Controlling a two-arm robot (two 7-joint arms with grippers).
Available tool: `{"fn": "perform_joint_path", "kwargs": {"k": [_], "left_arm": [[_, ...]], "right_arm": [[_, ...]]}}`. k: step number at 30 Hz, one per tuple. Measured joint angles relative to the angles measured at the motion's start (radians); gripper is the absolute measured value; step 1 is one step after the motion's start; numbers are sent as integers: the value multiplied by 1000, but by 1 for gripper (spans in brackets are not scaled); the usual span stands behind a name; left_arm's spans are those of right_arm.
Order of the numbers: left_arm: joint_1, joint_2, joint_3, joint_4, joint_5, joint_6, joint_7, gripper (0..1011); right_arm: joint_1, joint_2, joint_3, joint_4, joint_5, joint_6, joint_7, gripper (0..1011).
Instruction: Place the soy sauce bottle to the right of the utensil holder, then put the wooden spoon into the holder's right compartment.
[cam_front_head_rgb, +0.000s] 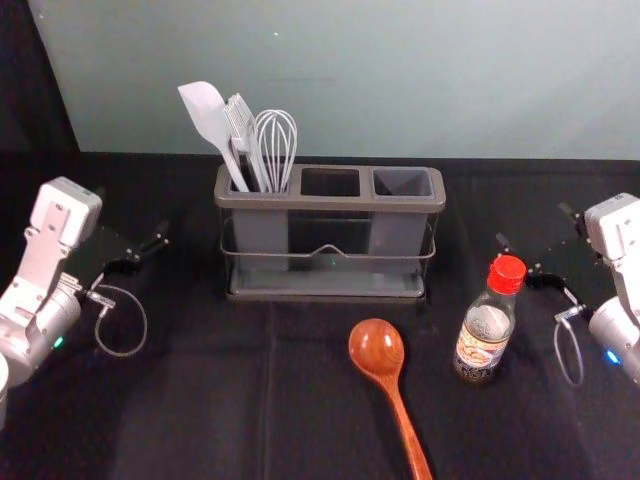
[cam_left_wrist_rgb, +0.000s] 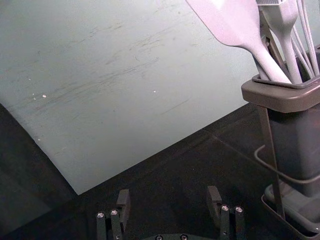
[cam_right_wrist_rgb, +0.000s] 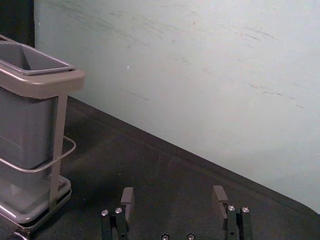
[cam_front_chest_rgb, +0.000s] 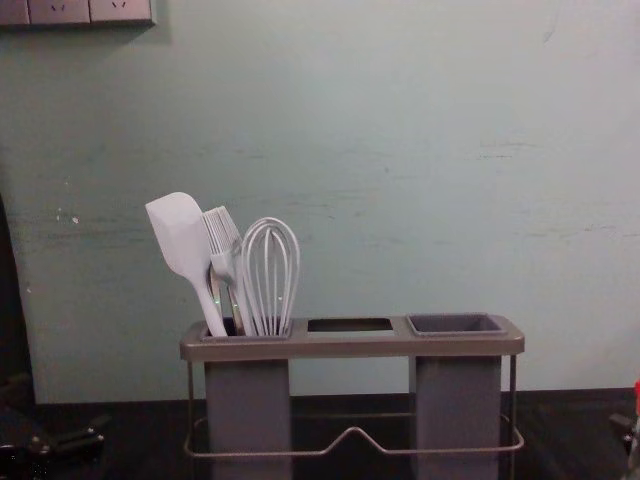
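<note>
Black cloth (cam_front_head_rgb: 200, 400), glossy wooden spoon (cam_front_head_rgb: 377, 348), red-capped bottle (cam_front_head_rgb: 485, 332)

The grey rectangular utensil holder (cam_front_head_rgb: 330, 203) bears, in its left compartment (cam_front_head_rgb: 262, 235), a white flat spatula (cam_front_head_rgb: 207, 113), white bristled brush (cam_front_head_rgb: 241, 122) and white looped whisk (cam_front_head_rgb: 276, 142). Before its right half lies the brown round-bowled wooden spoon (cam_front_head_rgb: 377, 348); the clear red-capped round soy sauce bottle (cam_front_head_rgb: 484, 338) stands before the holder, beyond its right end.
</note>
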Motion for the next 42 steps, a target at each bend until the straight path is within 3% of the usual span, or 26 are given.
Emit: {"fn": "perform_joint_path", "kwargs": {"k": [35, 42], "left_arm": [[0, 0, 0, 0, 0, 0, 0, 1005], [0, 0, 0, 0, 0, 0, 0, 1005]], "right_arm": [[0, 0, 0, 0, 0, 0, 0, 1002], [-54, 14, 44, -54, 3, -14, -1, 1002]]}}
